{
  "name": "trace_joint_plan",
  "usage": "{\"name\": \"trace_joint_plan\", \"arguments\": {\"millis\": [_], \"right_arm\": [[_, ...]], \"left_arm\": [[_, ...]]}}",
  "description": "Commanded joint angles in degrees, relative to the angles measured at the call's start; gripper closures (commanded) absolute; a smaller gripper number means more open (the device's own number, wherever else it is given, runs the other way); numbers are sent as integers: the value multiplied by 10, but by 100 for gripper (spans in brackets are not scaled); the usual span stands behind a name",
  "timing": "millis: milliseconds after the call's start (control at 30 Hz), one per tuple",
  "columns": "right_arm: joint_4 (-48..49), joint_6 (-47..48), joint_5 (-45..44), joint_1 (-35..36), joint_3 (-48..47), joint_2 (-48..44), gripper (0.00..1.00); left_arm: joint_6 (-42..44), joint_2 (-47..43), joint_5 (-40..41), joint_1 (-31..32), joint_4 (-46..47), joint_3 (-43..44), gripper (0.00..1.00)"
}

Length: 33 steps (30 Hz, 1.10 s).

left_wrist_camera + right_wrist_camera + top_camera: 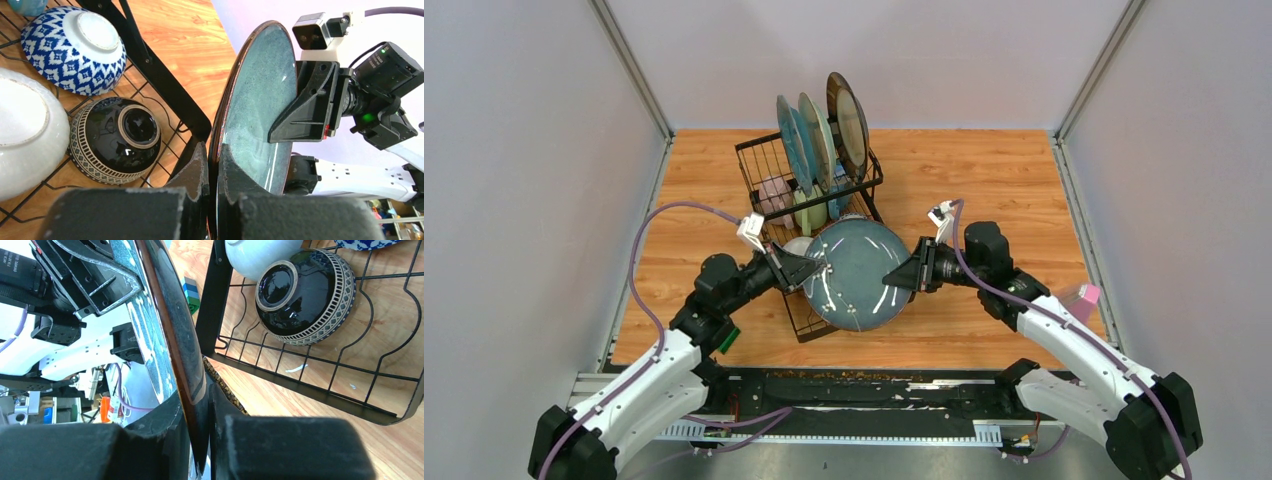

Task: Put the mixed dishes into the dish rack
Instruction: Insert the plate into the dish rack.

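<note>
Left gripper [212, 165] and right gripper [200, 400] pinch the teal plate [856, 275].
I must lower it upright into the dish rack [864, 184].

Wooden table [984, 180] carries the dish rack [759, 168] and pink container [1084, 297].

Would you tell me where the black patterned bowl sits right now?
In the left wrist view, the black bowl rests upside down on the dish rack floor, beside the white bowl and below the blue-patterned bowl.
</note>
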<state>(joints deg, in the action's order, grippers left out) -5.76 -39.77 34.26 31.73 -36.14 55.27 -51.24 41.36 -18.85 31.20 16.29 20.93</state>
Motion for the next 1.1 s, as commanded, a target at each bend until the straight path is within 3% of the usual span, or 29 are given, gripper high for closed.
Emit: {"name": "trace_joint_plan", "arguments": {"millis": [0, 167, 400, 533, 767, 867, 933, 967, 1067], "right_arm": [[70, -12, 6, 8, -38, -11, 89], [107, -57, 30, 8, -33, -16, 70], [134, -91, 36, 8, -24, -17, 63], [138, -99, 30, 8, -21, -23, 70], [153, -103, 40, 8, -34, -27, 100], [136, -92, 26, 10, -44, -31, 100], [112, -73, 8, 15, -55, -34, 100], [97, -63, -12, 21, -62, -35, 100], [52, -32, -54, 38, -84, -38, 100]], "left_arm": [[8, -13, 32, 3, -3, 7, 100], [-6, -30, 51, 3, 6, -10, 100], [-45, -47, 73, 4, 42, -50, 100], [-49, -58, 82, 4, 35, -55, 100], [-50, -67, 93, 4, 27, -62, 100], [-53, -63, 94, 3, 28, -66, 99], [-52, -64, 94, 4, 24, -66, 87], [-52, -65, 96, 4, 16, -65, 76], [-47, -77, 104, 4, -3, -64, 62]]}}
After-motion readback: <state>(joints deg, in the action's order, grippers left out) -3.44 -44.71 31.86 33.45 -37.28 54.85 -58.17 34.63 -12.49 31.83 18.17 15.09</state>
